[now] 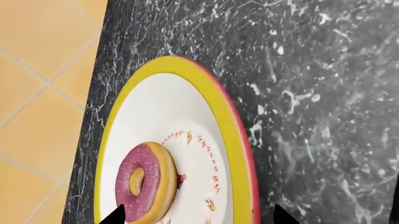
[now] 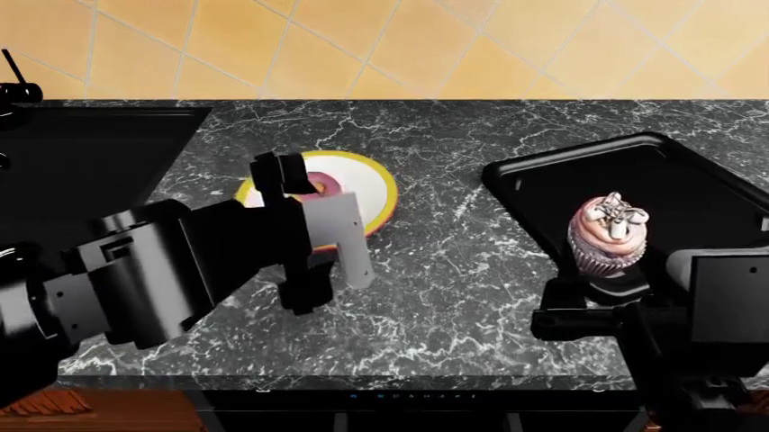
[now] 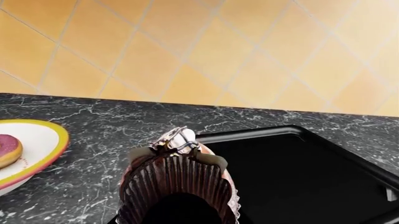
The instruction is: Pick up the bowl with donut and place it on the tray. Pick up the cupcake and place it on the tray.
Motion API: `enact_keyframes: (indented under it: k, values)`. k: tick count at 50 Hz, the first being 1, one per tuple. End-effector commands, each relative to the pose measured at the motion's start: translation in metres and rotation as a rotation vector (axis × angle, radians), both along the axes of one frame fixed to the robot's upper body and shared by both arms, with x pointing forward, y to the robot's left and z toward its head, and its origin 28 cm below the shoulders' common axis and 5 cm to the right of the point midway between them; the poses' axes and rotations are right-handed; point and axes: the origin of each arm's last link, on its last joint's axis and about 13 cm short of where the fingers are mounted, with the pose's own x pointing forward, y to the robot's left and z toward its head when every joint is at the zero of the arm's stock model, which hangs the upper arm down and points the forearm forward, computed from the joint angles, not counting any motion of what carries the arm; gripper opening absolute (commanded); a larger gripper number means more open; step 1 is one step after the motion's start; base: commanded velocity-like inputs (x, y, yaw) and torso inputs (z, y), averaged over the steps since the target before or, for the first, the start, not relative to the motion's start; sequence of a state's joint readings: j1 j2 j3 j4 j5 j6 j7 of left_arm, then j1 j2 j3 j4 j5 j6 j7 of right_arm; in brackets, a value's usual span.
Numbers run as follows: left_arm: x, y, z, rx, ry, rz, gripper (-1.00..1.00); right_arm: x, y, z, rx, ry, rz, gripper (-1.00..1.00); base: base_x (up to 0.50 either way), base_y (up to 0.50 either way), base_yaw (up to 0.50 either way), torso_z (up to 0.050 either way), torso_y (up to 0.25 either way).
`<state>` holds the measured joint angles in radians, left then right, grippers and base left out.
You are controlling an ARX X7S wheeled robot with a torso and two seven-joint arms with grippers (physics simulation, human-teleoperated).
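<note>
Right claw grips pink-frosted cupcake in pleated wrapper, frame right, over glossy black tray: early release topples it. Left claw (spread unclear) near yellow-rimmed white bowl, frame centre: pink-iced donut may slide.

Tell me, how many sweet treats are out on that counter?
2. A pink-iced donut lies in the yellow-rimmed bowl at mid-counter, partly hidden behind the left arm. A pink-frosted cupcake is at the black tray on the right. Others could be hidden behind the arms.
</note>
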<state>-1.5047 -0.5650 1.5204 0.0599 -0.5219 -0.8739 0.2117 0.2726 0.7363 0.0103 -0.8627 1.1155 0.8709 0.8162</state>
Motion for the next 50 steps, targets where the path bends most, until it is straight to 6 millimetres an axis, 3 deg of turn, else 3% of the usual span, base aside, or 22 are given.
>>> enact_keyframes:
  k: [1, 35, 36, 50]
  values:
    - [0.005, -0.002, -0.007, 0.006, 0.018, -0.004, 1.0, 0.002, -0.001, 0.0, -0.01, -0.013, -0.006, -1.0, 0.0, 0.0, 0.0, 0.0, 0.0]
    - [0.022, 0.005, -0.02, 0.017, 0.029, 0.05, 1.0, 0.004, -0.001, -0.002, -0.009, -0.006, -0.009, -1.0, 0.0, 0.0, 0.0, 0.0, 0.0]
    - [0.022, 0.005, -0.02, 0.012, 0.021, 0.046, -1.0, 0.004, -0.001, -0.001, -0.01, -0.007, -0.01, -1.0, 0.0, 0.0, 0.0, 0.0, 0.0]
    - [0.016, 0.0, -0.019, -0.008, -0.015, -0.06, -1.0, 0.005, 0.001, 0.002, -0.014, -0.016, -0.004, -1.0, 0.0, 0.0, 0.0, 0.0, 0.0]
